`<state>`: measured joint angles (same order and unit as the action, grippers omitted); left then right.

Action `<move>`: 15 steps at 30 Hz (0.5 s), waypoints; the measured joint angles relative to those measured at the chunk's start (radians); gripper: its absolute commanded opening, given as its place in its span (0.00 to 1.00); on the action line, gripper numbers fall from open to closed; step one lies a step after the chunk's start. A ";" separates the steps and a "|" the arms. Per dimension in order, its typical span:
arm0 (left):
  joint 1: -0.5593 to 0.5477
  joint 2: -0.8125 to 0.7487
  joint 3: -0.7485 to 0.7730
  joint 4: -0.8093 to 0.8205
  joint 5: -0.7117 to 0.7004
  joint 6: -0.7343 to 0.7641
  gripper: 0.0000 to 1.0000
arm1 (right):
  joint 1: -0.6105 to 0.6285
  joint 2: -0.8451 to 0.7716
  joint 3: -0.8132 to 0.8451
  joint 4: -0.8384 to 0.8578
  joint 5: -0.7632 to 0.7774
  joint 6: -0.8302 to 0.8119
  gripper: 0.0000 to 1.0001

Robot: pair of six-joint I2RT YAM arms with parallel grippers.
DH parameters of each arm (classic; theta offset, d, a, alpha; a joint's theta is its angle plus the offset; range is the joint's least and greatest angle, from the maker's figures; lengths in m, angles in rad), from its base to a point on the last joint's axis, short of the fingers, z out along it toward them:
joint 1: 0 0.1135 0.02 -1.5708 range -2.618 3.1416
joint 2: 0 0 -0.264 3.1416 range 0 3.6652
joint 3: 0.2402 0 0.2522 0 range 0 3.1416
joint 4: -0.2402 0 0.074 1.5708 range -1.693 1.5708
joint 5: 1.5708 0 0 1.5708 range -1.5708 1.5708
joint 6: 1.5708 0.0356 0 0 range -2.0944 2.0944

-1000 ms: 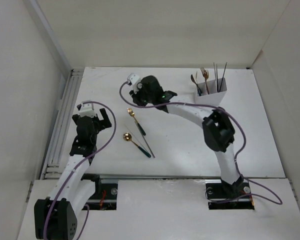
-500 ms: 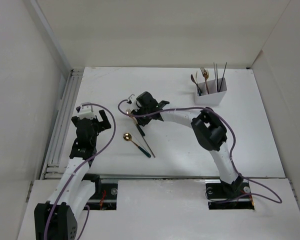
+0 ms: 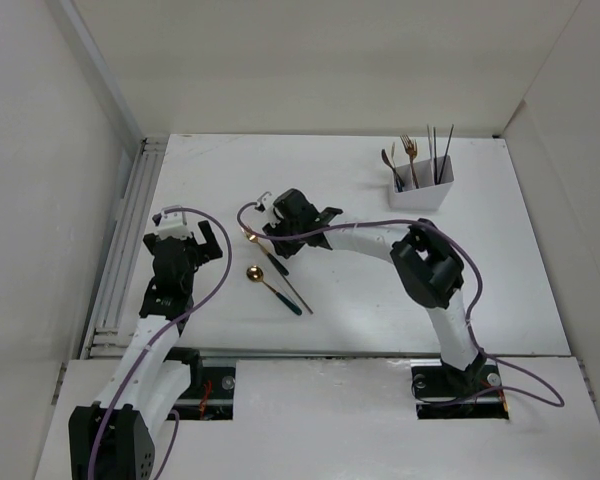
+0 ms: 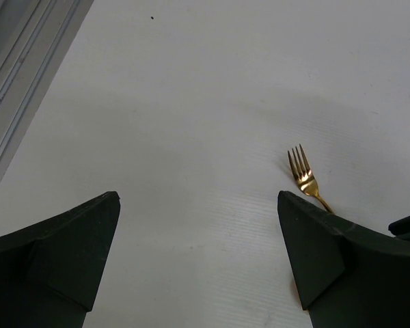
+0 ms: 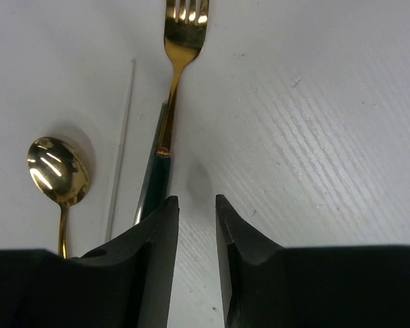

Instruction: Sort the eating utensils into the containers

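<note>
Utensils, several of them, stand upright in the small white rectangular plastic bin (image 3: 420,192) at the table's far right. Well apart from it, at mid-table, the right gripper (image 5: 195,205) hangs low, its jaws drawn to a narrow slit with only bare table between. The left gripper (image 4: 198,205) is spread wide and holds nothing.

The slim fork with gold head and dark green handle (image 5: 169,96) lies flat, with its handle just outside one finger of the right gripper, not in the slit. It looks stiff, light and smooth, so probably slippery. The thicker dark handle seems the best hold, once the jaws widen and shift sideways.

Beyond it lie a gold-bowled spoon (image 5: 58,171), a thin dark chopstick (image 5: 145,195) close against the fork's handle, and a pale thin stick (image 5: 119,150).
</note>
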<state>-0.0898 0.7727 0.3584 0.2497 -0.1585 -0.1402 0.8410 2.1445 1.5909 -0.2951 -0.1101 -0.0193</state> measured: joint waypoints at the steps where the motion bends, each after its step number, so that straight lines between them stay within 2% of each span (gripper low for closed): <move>1: 0.000 0.000 -0.001 0.001 0.000 0.000 1.00 | 0.000 -0.009 -0.003 0.003 0.001 -0.005 0.34; 9: 0.000 0.000 -0.001 0.001 0.000 0.000 1.00 | 0.018 -0.017 -0.002 0.025 -0.022 -0.037 0.34; 15: 0.000 0.000 -0.001 0.001 0.000 0.000 1.00 | 0.018 0.046 0.047 0.018 -0.034 -0.053 0.34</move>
<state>-0.0898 0.7727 0.3573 0.2504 -0.1581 -0.1398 0.8589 2.1902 1.6382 -0.2771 -0.1440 -0.0727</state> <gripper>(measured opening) 0.997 0.338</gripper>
